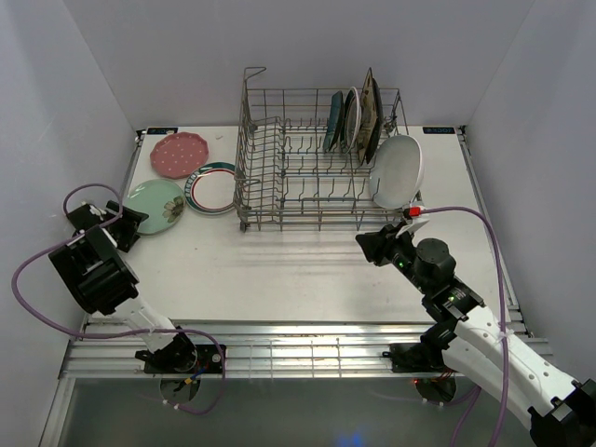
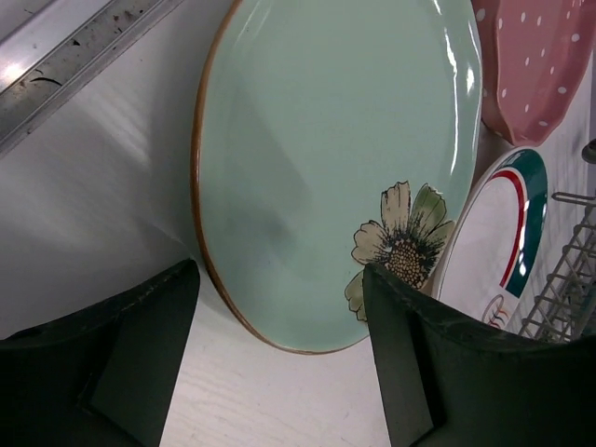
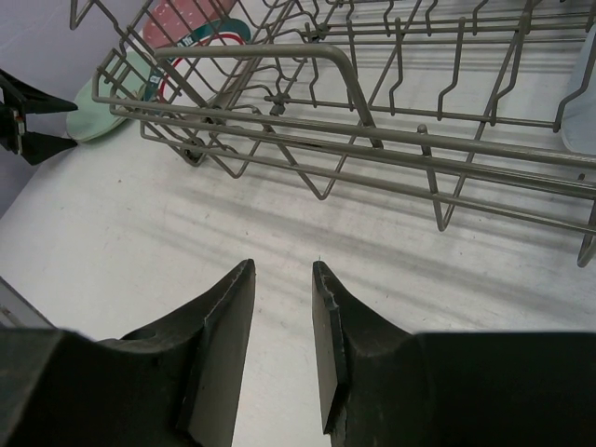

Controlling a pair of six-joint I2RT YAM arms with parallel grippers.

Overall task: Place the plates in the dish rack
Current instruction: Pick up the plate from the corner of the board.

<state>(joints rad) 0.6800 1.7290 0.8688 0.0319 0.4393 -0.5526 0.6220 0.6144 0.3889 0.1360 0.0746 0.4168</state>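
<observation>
The grey wire dish rack [image 1: 307, 177] stands at the back middle of the table. Several plates stand upright at its right end [image 1: 354, 121], and a white oval plate [image 1: 399, 170] leans there too. On the table left of the rack lie a pink dotted plate [image 1: 179, 154], a teal-and-red-rimmed plate [image 1: 214, 188] and a mint green floral plate [image 1: 155, 205]. My left gripper [image 2: 279, 307] is open, and the near rim of the mint plate [image 2: 326, 158] lies between its fingers [image 2: 140, 345]. My right gripper [image 3: 282, 270] hangs over bare table in front of the rack [image 3: 372, 140], its jaws a little apart with nothing between them.
Grey walls close in the table on the left, back and right. A metal rail [image 2: 65, 65] runs along the table's left edge beside the mint plate. The rack's left half holds only bare tines [image 1: 279, 158]. The pink plate [image 2: 535, 65] and rimmed plate [image 2: 494, 242] lie close beyond the mint one.
</observation>
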